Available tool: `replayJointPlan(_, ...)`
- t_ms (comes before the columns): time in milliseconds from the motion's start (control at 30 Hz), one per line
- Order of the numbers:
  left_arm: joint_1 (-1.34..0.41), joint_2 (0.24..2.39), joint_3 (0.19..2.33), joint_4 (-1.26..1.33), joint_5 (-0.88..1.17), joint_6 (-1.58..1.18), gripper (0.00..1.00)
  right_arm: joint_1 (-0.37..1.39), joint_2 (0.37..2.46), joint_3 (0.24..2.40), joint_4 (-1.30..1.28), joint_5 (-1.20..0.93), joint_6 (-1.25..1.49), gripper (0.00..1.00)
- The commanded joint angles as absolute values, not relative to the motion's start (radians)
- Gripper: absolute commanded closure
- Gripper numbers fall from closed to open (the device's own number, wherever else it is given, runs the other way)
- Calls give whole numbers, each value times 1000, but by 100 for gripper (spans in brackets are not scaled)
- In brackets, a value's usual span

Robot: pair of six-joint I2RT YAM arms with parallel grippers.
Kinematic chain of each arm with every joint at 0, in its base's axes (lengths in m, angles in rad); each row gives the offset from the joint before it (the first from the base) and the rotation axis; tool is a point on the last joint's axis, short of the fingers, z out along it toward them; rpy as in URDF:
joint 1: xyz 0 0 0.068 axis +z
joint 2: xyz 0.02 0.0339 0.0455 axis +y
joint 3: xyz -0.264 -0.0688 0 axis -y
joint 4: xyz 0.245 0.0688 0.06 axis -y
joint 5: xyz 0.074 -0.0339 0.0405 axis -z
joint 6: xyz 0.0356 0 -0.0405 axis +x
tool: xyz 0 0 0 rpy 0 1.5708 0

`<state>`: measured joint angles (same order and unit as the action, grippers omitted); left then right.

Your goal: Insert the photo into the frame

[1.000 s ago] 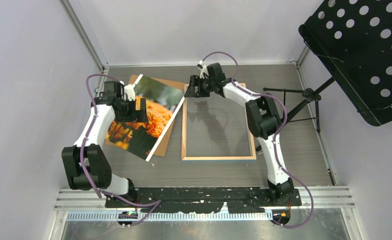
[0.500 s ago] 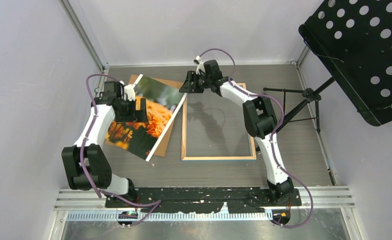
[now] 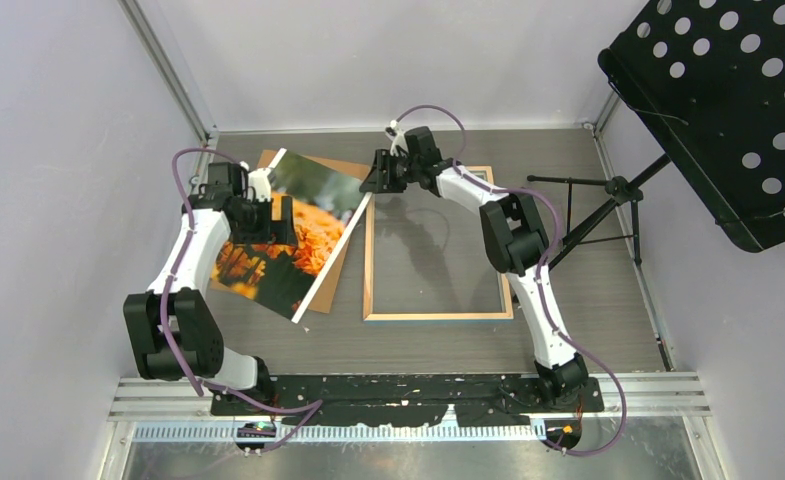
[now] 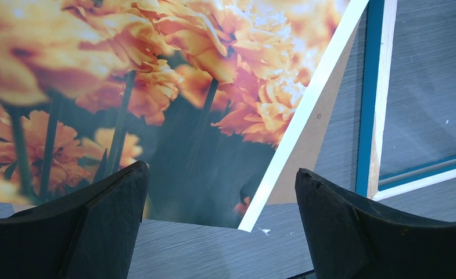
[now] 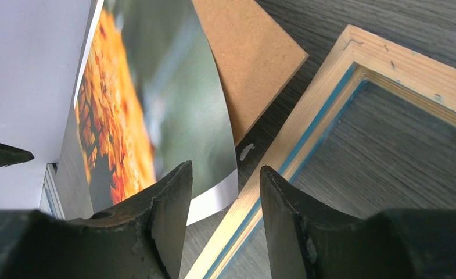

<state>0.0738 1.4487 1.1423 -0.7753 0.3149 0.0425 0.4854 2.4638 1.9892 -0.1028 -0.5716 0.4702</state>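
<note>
The photo [image 3: 313,235], orange flowers on dark green, lies tilted at the left on a brown backing board [image 3: 341,252]. The frame [image 3: 368,270] lies flat at the centre, wood side up. My left gripper [image 3: 280,222] hovers over the photo, wide open; in its wrist view the gripper [image 4: 221,170] has nothing between its fingers, above the photo's [image 4: 173,75] near corner. My right gripper [image 3: 371,176] is low at the frame's far-left corner. Its jaws [image 5: 226,168] stand partly apart, empty, over the frame's rail [image 5: 307,116], with the photo's [image 5: 155,99] curled white corner beside the left finger.
A black perforated music stand [image 3: 728,110] on a tripod [image 3: 608,200] stands at the right. White walls close in the table on three sides. The backing board [image 5: 248,58] sticks out beyond the photo toward the frame.
My right gripper has shifted left along the frame's far edge toward the photo's corner, and its jaws have narrowed. The left arm and the photo have not moved.
</note>
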Motion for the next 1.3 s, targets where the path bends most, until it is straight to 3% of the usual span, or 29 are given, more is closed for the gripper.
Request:
replayJointPlan(0,84,1437,1149,-756,336,52,5,502,2454,2039,-71,-594,472,49)
replayJointPlan(300,90,1427,1147,-758,338,50,6,503,2445,2019,-70,-596,473,63)
replayJointPlan(600,92,1410,1144,-756,342,48,6,502,2400,1996,-76,-584,450,93)
replayJointPlan(933,92,1384,1149,-749,370,45,5,485,2316,1928,-77,-582,458,94)
replayJointPlan(1267,14,1384,1212,-745,356,37,0,475,2102,1758,-58,-521,607,94)
